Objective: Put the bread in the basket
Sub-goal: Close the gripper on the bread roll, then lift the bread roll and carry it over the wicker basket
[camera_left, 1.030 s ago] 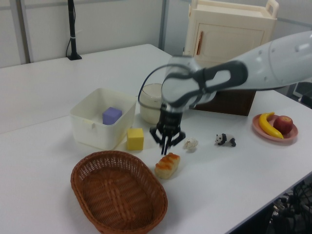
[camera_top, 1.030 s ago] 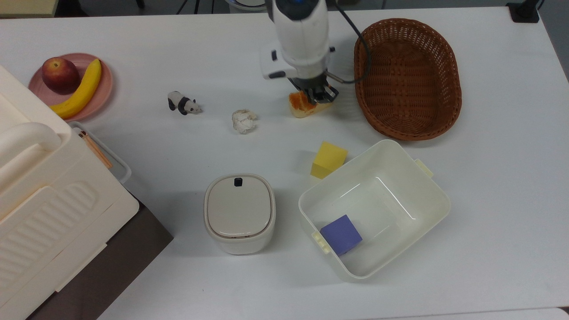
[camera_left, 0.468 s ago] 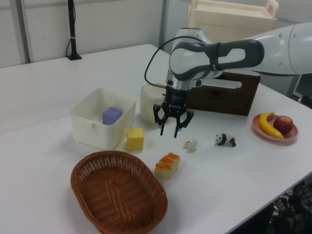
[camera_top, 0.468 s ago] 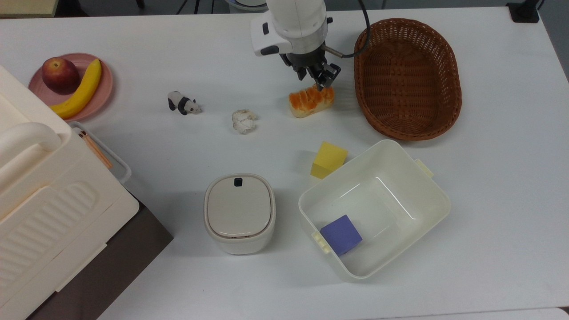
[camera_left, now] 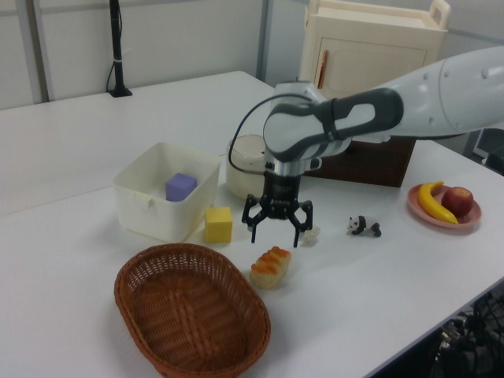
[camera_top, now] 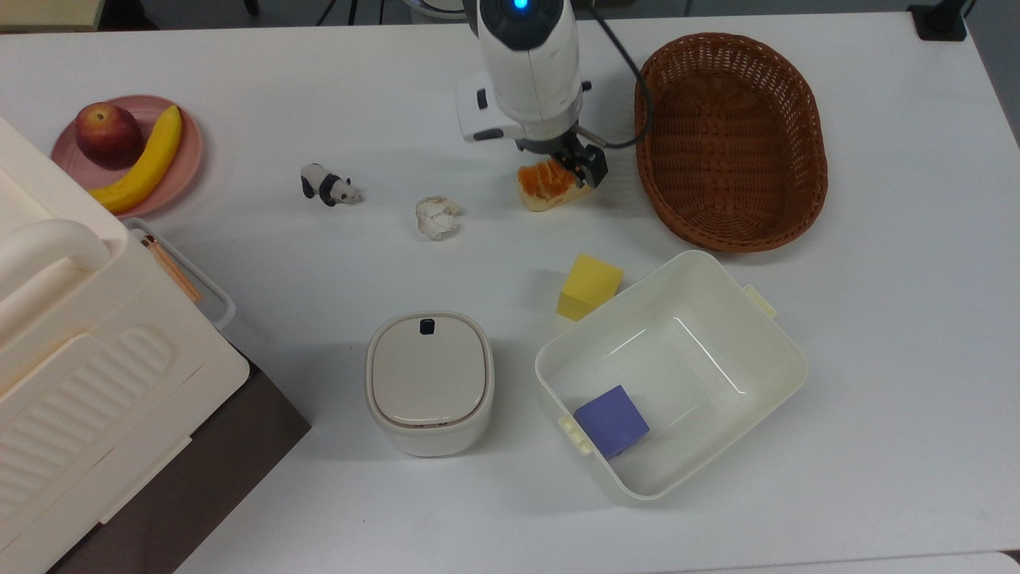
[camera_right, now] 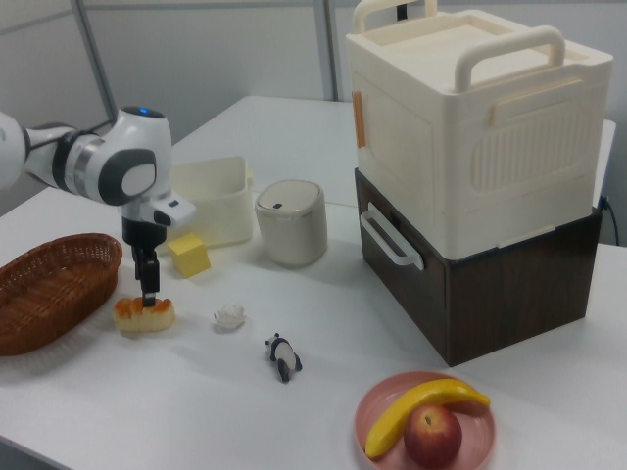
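Note:
The bread (camera_top: 543, 191) (camera_left: 271, 266) (camera_right: 145, 315), a small loaf with an orange-brown top, lies on the white table just beside the basket. The brown wicker basket (camera_top: 729, 135) (camera_left: 189, 315) (camera_right: 49, 284) is empty. My gripper (camera_top: 572, 166) (camera_left: 276, 235) (camera_right: 149, 294) hangs straight over the loaf, pointing down. In the left view its fingers are spread wide, a little above the loaf, with nothing between them. In the top view the gripper hides the loaf's right end.
A yellow cube (camera_top: 590, 287) sits against a cream tub (camera_top: 785, 351) holding a purple cube (camera_top: 612, 420). A paper ball (camera_top: 437, 217), a panda figure (camera_top: 327, 185), a lidded pot (camera_top: 430, 383) and a fruit plate (camera_top: 185, 163) lie to the top view's left of the loaf, near a cream cabinet (camera_top: 80, 383).
My gripper rose away from the loaf, then came back down over it with its fingers spread wider. The bread has stayed on the table.

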Robot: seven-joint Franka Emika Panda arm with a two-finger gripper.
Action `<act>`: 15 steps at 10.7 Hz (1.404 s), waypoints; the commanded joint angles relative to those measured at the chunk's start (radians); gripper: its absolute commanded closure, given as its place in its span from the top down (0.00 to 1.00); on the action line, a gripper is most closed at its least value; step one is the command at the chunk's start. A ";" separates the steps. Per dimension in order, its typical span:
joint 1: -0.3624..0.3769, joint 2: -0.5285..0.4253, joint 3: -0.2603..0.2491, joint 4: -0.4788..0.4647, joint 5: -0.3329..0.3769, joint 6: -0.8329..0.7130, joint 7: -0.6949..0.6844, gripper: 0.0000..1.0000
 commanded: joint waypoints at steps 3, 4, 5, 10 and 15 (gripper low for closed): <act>0.031 0.075 -0.007 -0.043 -0.036 0.103 -0.018 1.00; 0.031 0.075 -0.007 -0.054 -0.037 0.114 -0.021 0.92; 0.033 0.071 -0.007 -0.053 -0.038 0.114 -0.030 0.70; 0.031 -0.075 -0.006 -0.007 -0.030 0.030 -0.086 0.30; 0.207 -0.078 0.003 0.095 -0.023 0.063 0.075 0.40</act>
